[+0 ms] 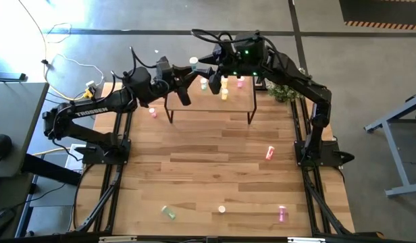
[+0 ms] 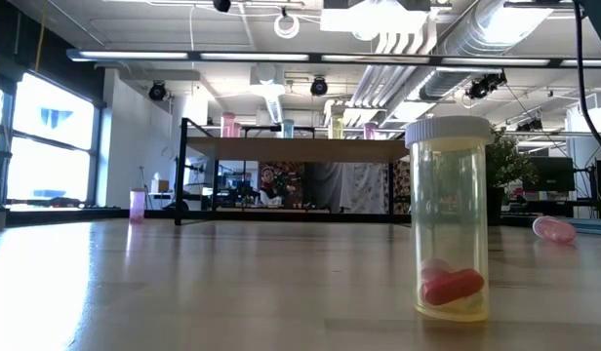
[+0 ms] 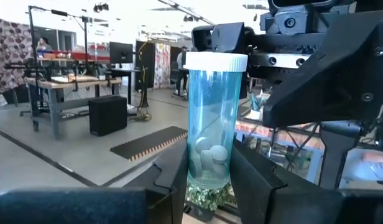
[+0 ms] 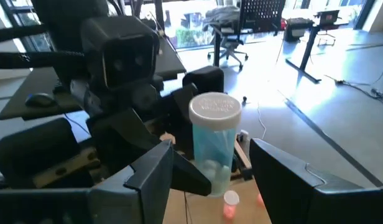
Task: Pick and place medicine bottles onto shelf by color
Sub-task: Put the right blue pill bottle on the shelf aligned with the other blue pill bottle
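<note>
My left gripper (image 3: 207,180) is shut on a blue-green translucent medicine bottle (image 3: 211,118) with a white cap. In the high view this gripper (image 1: 192,69) holds the bottle (image 1: 193,62) up over the far left corner of the shelf (image 1: 194,106). My right gripper (image 4: 211,165) is open, and its fingers stand on either side of the same bottle (image 4: 213,140) without touching it. In the high view the right gripper (image 1: 210,75) hangs over the shelf. A green bottle (image 1: 204,84), a yellow bottle (image 1: 225,93) and a pink bottle (image 1: 240,82) stand upright on the shelf top. My left gripper pinches the bottle's lower part (image 3: 209,163) between its two fingers (image 3: 173,177). The fingers come roughly level from the table's left side. The bottle stands upright in the hold and is lifted clear, with its capped upper half rising above the fingers.
Loose bottles are on the table: a pink bottle (image 1: 152,112) left of the shelf, another pink one (image 1: 269,153) at mid-right, and a green bottle (image 1: 169,212), a yellow bottle (image 2: 452,224) and a third pink one (image 1: 282,214) near the front edge. A potted plant (image 1: 283,92) stands right of the shelf.
</note>
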Controlling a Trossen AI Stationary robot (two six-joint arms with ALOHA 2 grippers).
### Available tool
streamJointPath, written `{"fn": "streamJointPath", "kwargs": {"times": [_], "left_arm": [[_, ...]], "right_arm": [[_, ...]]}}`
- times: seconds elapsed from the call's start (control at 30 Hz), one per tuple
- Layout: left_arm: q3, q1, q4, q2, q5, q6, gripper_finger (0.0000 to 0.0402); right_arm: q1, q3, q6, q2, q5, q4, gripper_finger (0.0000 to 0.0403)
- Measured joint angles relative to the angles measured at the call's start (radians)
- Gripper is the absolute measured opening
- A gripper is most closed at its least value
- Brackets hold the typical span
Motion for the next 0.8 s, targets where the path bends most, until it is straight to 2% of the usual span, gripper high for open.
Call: {"fn": "streamJointPath", "kwargs": {"times": [0.5, 0.6, 0.8], "left_arm": [[0.0, -0.004, 0.051, 0.001, 0.023, 0.0, 0.0093], [0.0, -0.006, 0.048, 0.001, 0.019, 0.0, 0.0093], [0.0, -0.006, 0.048, 0.002, 0.016, 0.0, 0.0093]], "right_arm": [[0.0, -0.032, 0.001, 0.011, -0.005, 0.09, 0.0201], [0.0, -0.032, 0.0, 0.013, -0.006, 0.087, 0.0181], [0.002, -0.032, -0.006, 0.017, -0.009, 0.09, 0.0114]]}}
